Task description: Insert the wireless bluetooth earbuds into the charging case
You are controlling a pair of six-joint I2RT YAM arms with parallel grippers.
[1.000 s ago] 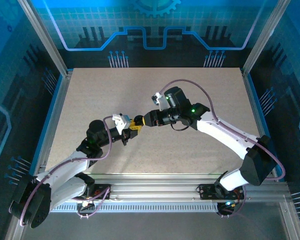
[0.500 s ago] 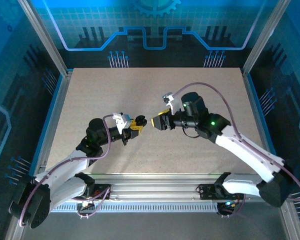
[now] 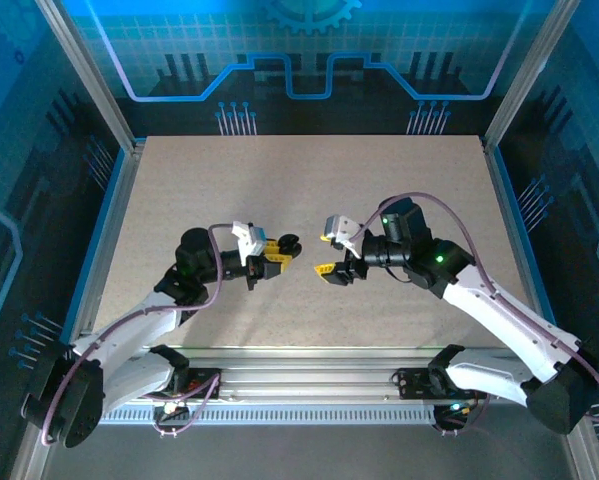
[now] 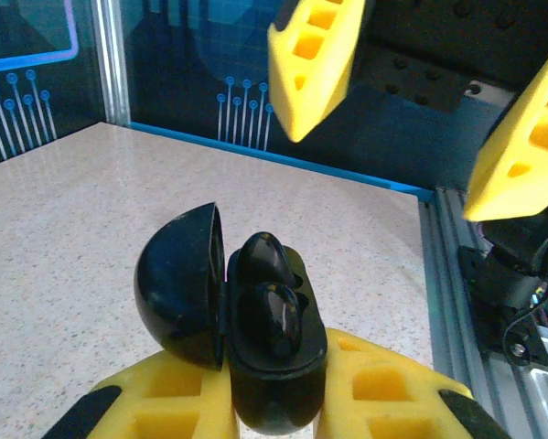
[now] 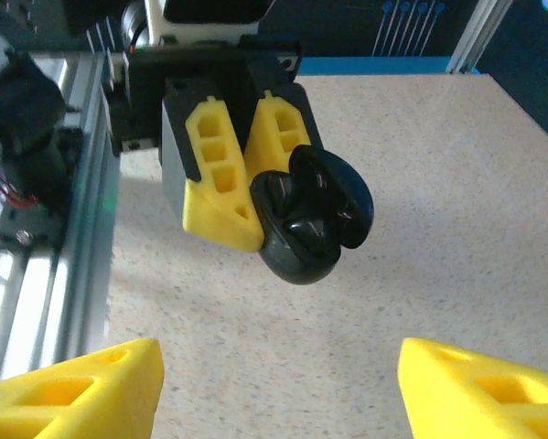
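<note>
My left gripper (image 3: pixel 275 254) is shut on the black charging case (image 4: pixel 275 370), held above the table (image 3: pixel 309 180). The case's lid (image 4: pixel 177 279) stands open to the left in the left wrist view. Two black earbuds (image 4: pixel 272 306) sit side by side in its sockets. From the right wrist, the case (image 5: pixel 296 254) hangs between the left arm's yellow fingers (image 5: pixel 220 197). My right gripper (image 3: pixel 327 253) faces the case from a short distance to its right, apart from it. Its yellow fingertips (image 5: pixel 81 389) stand wide open with nothing between them.
The aluminium rail (image 3: pixel 309 370) with both arm bases runs along the near edge. Metal posts and blue panels (image 3: pixel 39 150) wall in the speckled tabletop on the left, right and back.
My right gripper has drawn back to the right, away from the case, and its jaws have spread wider. The left gripper has kept hold of the case and shifted slightly right.
</note>
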